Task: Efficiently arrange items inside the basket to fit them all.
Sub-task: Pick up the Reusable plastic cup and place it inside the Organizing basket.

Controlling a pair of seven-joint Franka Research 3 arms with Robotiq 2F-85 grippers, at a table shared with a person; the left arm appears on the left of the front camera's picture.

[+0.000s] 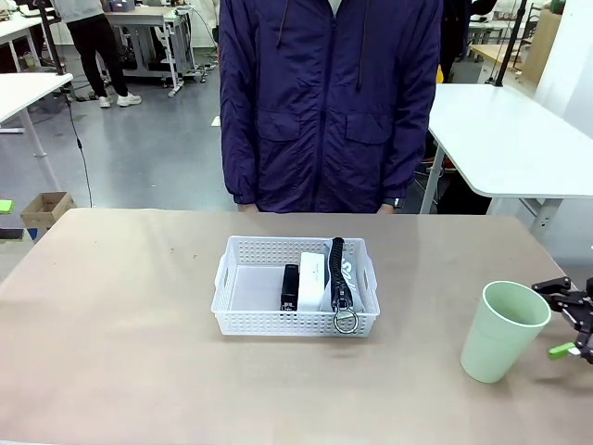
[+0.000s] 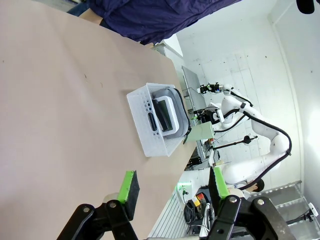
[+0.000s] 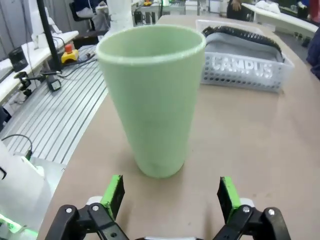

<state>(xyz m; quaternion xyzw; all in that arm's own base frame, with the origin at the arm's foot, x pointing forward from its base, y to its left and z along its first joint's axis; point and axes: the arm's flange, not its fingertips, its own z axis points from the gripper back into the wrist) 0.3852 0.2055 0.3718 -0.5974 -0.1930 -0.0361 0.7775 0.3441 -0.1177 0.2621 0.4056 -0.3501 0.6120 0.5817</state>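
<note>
Cup (image 3: 152,95) position is the governing finding: it stands upright on the surface (image 1: 120,352), mouth up and long axis vertical, straight ahead of the right jaws and close to them, roughly centred between the lines of the two green pads (image 3: 114,195). I judge the right jaws to be spread wide, gripping nothing and not touching the cup wall. The basket (image 3: 240,77) lies beyond the cup from those jaws. The left jaws stand partly parted with nothing between them, and the basket is well apart from them across bare surface. I therefore rate the right arm as much the nearer to the cup. The front view supplies what the right wrist view cannot: inside the basket the black stapler (image 1: 290,288), the small white box (image 1: 312,278) and the grey pouch (image 1: 339,273) stand on edge side by side, packed toward the end nearer the right jaws. That leaves an open bay at the far end, which I judge the likely seat for the cup. The right wrist view alone confirms the cup's centring between the pads. The left wrist view shows the basket end-on. A person (image 1: 329,102) stands at the far side with no hand near the items.
</note>
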